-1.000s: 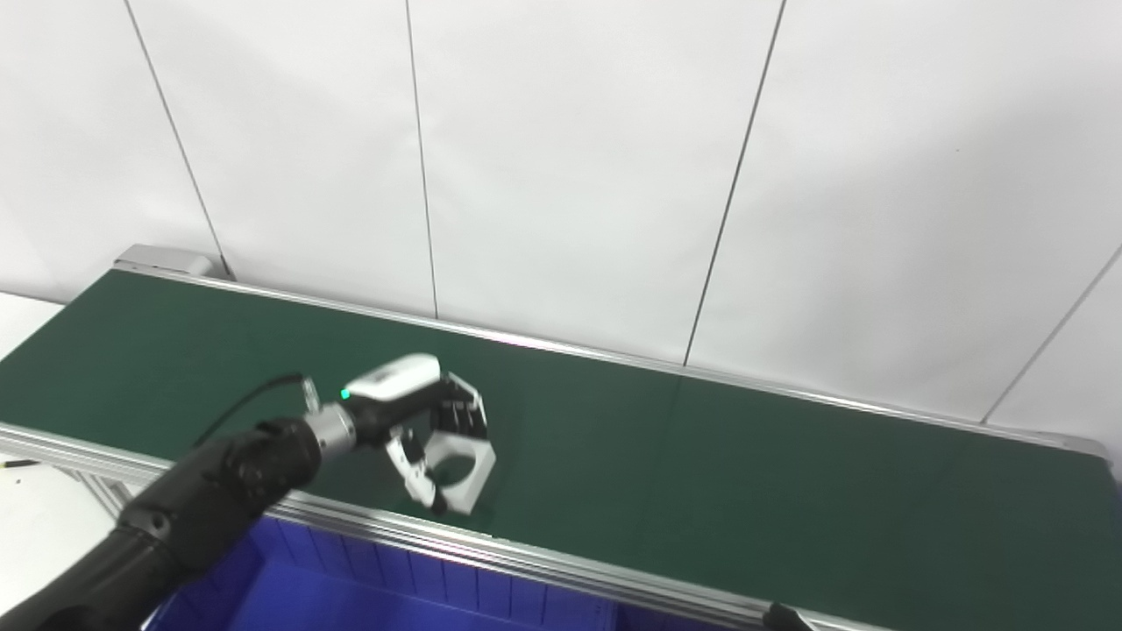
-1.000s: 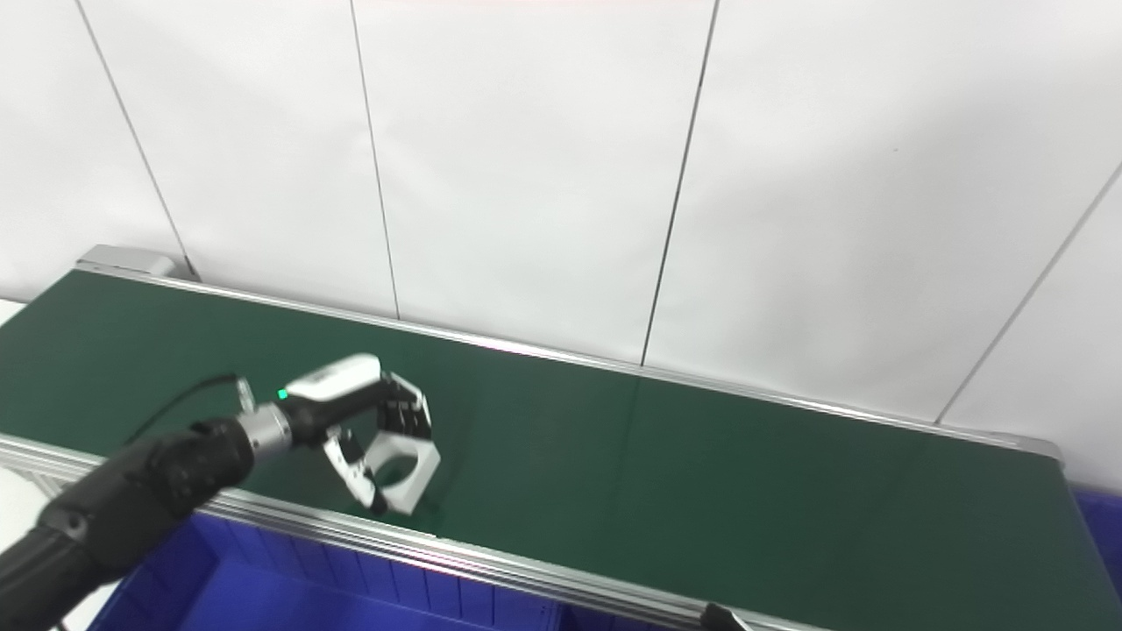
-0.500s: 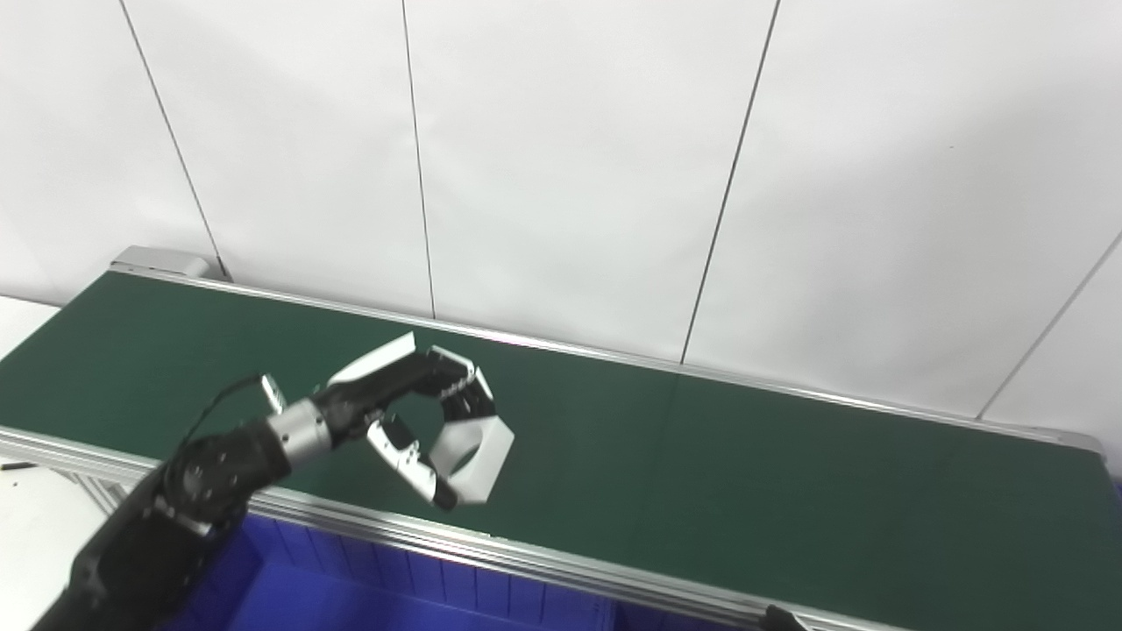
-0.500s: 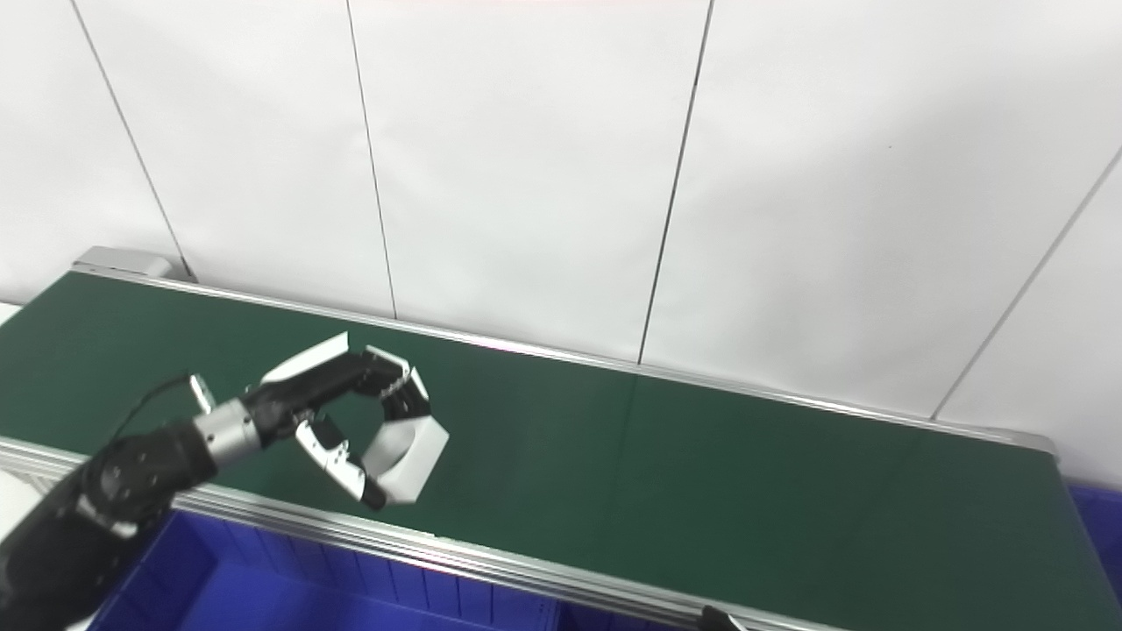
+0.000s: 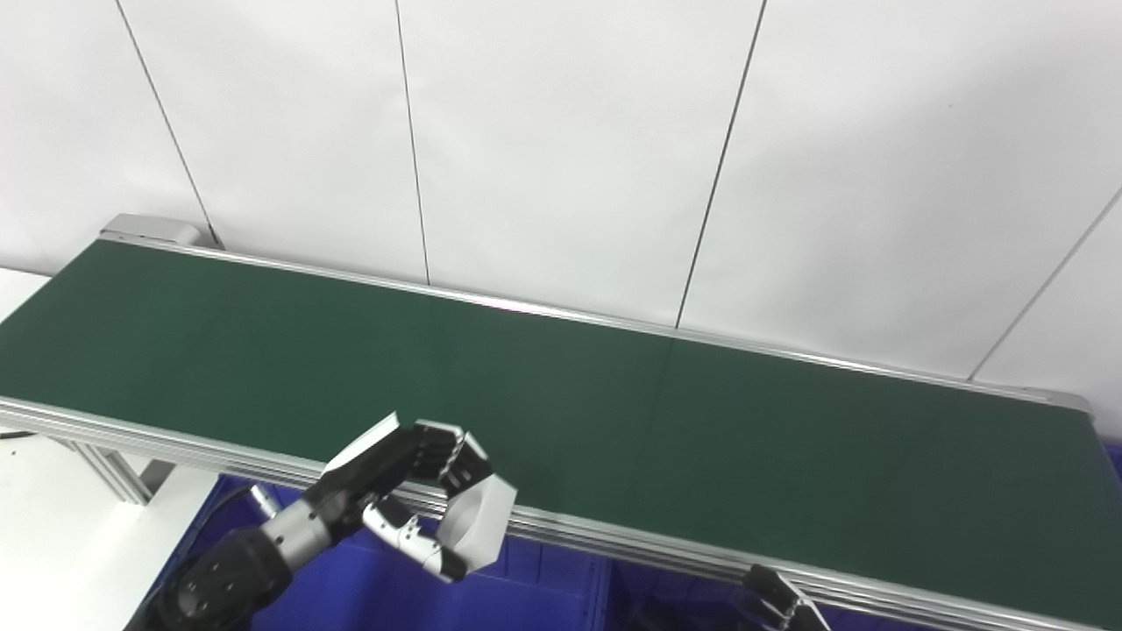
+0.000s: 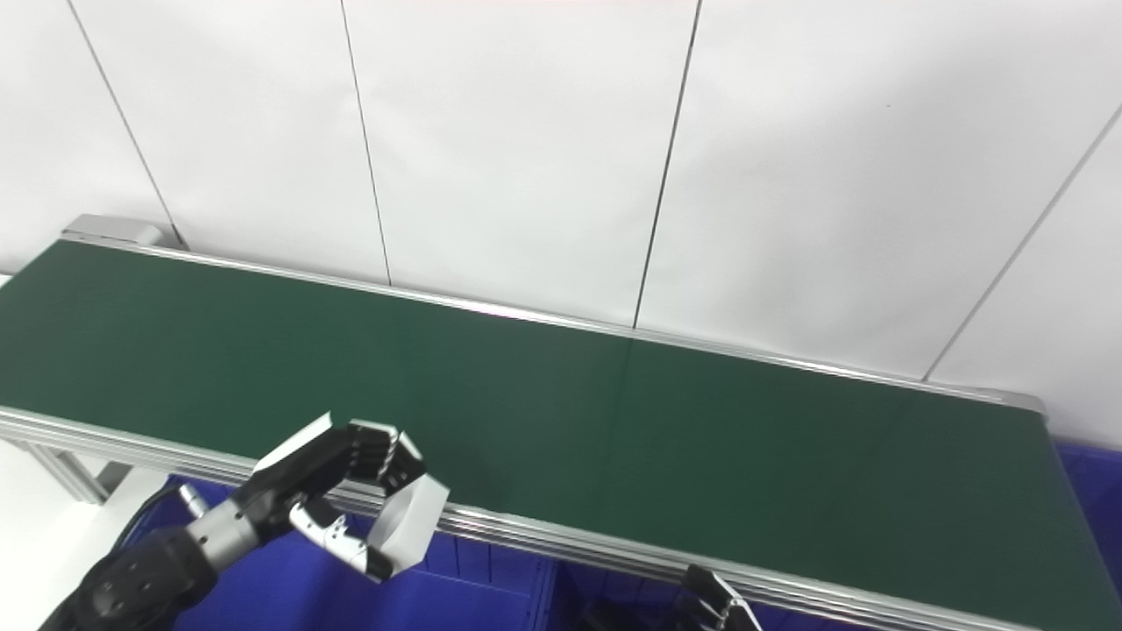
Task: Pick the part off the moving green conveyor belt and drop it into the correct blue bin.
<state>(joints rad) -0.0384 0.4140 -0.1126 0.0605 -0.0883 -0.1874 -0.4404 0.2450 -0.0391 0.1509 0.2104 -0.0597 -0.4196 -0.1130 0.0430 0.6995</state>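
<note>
My left hand (image 5: 386,478) is shut on a white blocky part (image 5: 478,526) with a round hollow, pinched between fingers and thumb. Hand and part hang in front of the green conveyor belt (image 5: 701,421), level with its metal front rail and over a blue bin (image 5: 368,600) below. No other part lies on the belt. Only the fingertips of my right hand (image 5: 776,605) poke up at the bottom edge, under the rail; how they are set is hidden.
The aluminium front rail (image 5: 666,552) runs between belt and bins. A divider (image 6: 548,596) separates the bin from a neighbouring one. Another blue bin (image 6: 1087,473) shows past the belt's right end. A white tabletop (image 5: 53,526) lies at the left.
My left hand has lifted the white part off the belt and drawn it back over the front rail, above the blue bin. The camera has tilted down; the right fingertips now show more.
</note>
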